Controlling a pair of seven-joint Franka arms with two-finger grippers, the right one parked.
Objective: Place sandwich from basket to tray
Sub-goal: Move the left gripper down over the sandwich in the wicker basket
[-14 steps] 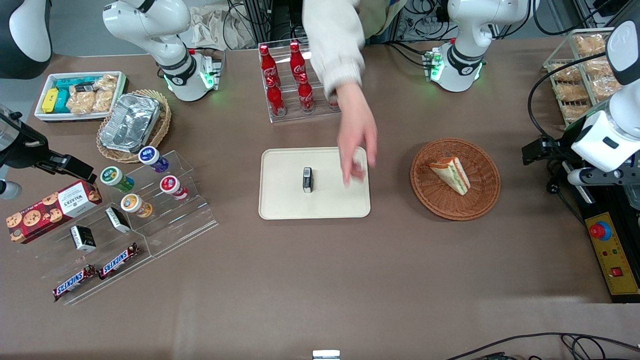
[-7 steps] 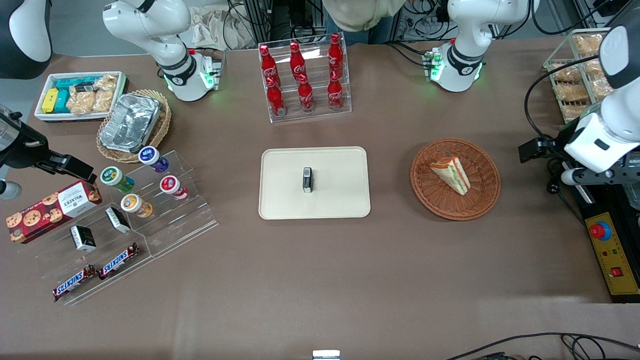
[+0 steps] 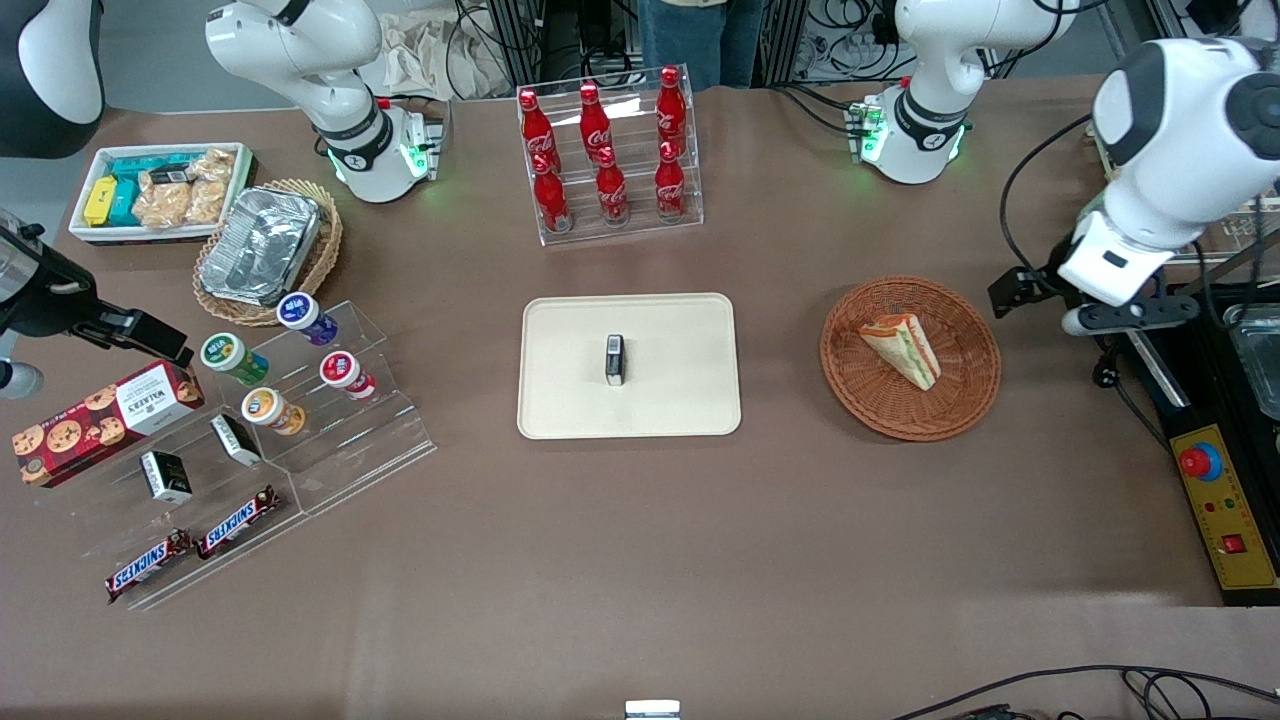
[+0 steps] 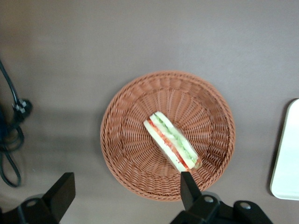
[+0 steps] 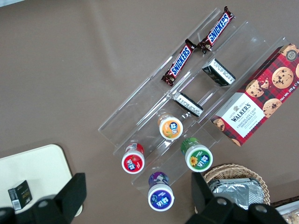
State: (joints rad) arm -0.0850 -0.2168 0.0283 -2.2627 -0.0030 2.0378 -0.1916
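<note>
Sandwich (image 3: 902, 348) lies on its side in our round wicker basket (image 3: 975, 390), filling layers showing, near the working arm's end of the table (image 3: 640, 560). Our gripper (image 4: 126, 191) hangs above the basket's edge, fingers (image 4: 63, 189) spread wide and released, nothing between them, not touching basket or sandwich. Cream tray (image 3: 560, 400) sits mid-table, beside the basket, apart from it, with a small dark box (image 3: 614, 359) on it. Rack of red bottles (image 3: 608, 160) stands nearer the arm bases.

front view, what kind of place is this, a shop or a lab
Likely a robotics lab staged as a snack shop: bench-mounted arms, an emergency-stop box, cola bottles in a clear rack. The tool hangs open above the basket.
</note>
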